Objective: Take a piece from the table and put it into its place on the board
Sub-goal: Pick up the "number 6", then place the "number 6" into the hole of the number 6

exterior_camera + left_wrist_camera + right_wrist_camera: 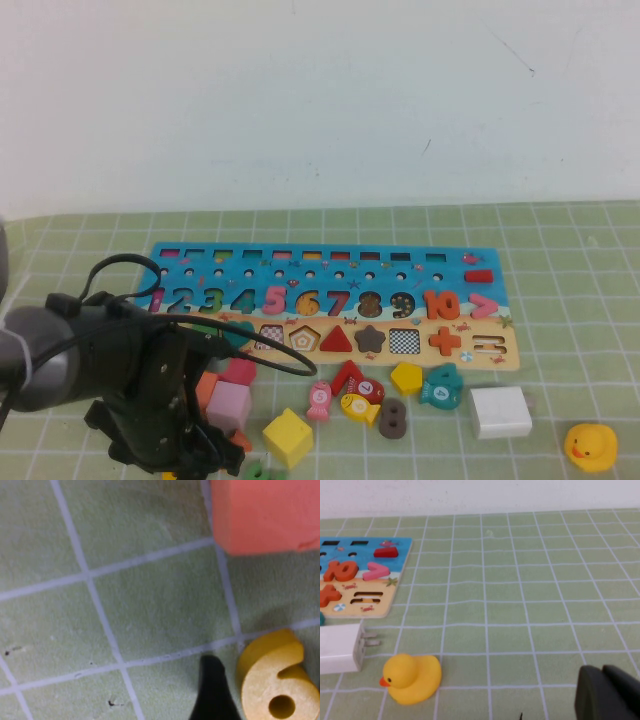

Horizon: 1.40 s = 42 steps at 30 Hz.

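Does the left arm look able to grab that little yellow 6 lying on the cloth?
Probably yes. The left gripper is low over the table with its jaws open, right beside the yellow 6. Nothing lies between them; the orange block sits apart.

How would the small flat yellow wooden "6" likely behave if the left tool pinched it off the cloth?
The small flat yellow wooden "6" looks thick and solid, so probably stiff and light. Lying flat on the green gridded cloth, it should slide rather than roll. Its rounded edges might slip from the open left tool, low over the table's near left. The right tool hangs idle.
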{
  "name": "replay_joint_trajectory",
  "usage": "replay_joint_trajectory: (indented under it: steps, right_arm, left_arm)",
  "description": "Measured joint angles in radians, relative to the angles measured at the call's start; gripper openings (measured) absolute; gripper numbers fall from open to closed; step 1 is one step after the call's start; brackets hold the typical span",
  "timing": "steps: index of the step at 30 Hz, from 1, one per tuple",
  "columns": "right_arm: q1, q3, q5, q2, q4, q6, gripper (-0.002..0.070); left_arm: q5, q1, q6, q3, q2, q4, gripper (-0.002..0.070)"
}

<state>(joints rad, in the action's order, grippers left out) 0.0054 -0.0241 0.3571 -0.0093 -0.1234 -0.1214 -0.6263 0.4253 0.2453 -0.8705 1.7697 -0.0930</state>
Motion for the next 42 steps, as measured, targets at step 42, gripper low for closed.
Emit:
replay_joint_trajectory:
  steps: [42]
  right_arm:
    - [0.0, 0.0, 0.0, 0.0, 0.0, 0.0, -0.0001]
  left_arm:
    - [-0.461, 0.0, -0.194, -0.805, 0.176, 0.121, 0.0263]
